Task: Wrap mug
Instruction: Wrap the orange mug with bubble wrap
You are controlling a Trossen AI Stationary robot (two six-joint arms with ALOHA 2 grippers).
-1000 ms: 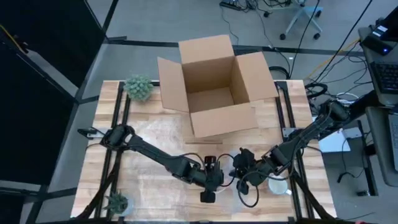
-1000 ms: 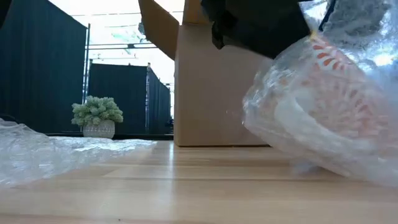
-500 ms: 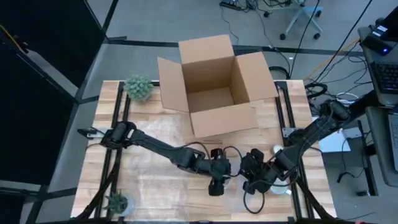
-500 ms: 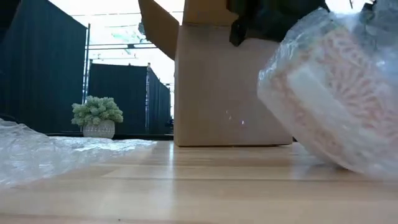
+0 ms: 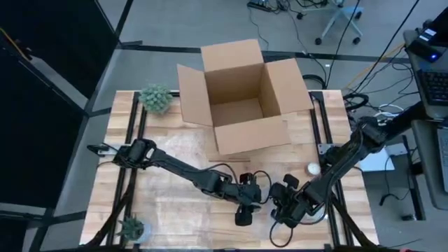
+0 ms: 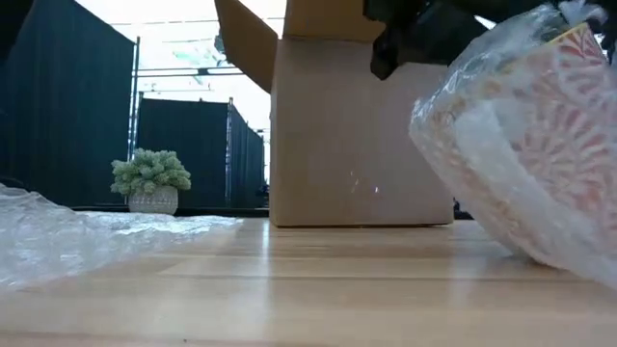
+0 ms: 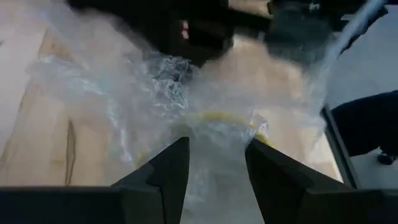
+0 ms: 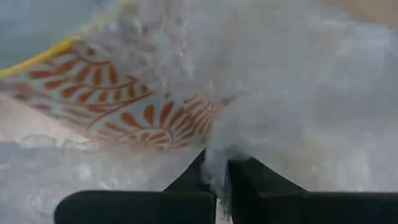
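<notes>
The mug (image 6: 545, 135), white with an orange pattern and a yellow rim (image 8: 37, 59), is bundled in clear bubble wrap (image 7: 155, 87) and tilted at the table's near right. My left gripper (image 7: 217, 162) comes at it from the left (image 5: 252, 199) and is shut on a bunch of wrap. My right gripper (image 8: 216, 171) comes from the right (image 5: 281, 203), shut on wrap beside the mug's patterned wall (image 8: 143, 106). Whether the bundle's lower end touches the table, I cannot tell. My left gripper has a thick bunch of bubble wrap (image 7: 214, 146) between its two fingers, just before the mug's yellow rim (image 7: 249, 121). The fingers slant in from the table's left. My right gripper pinches a gathered fold of bubble wrap (image 8: 214, 155) between its nearly closed fingers, next to the mug's wall. The wrap is drawn over the mug in front of the fingers.
An open cardboard box (image 5: 241, 94) stands at the far middle. A potted plant (image 5: 156, 98) is at the far left and another (image 5: 131, 227) at the near left. Loose bubble wrap (image 6: 58, 241) lies on the left half of the table. A small white object (image 5: 313, 169) lies right of the arms.
Both grippers have carried the wrapped mug toward the table's right edge. My right gripper has also drawn back toward the near edge. The bundle has turned between them, so more of its patterned wall now faces the low view.
</notes>
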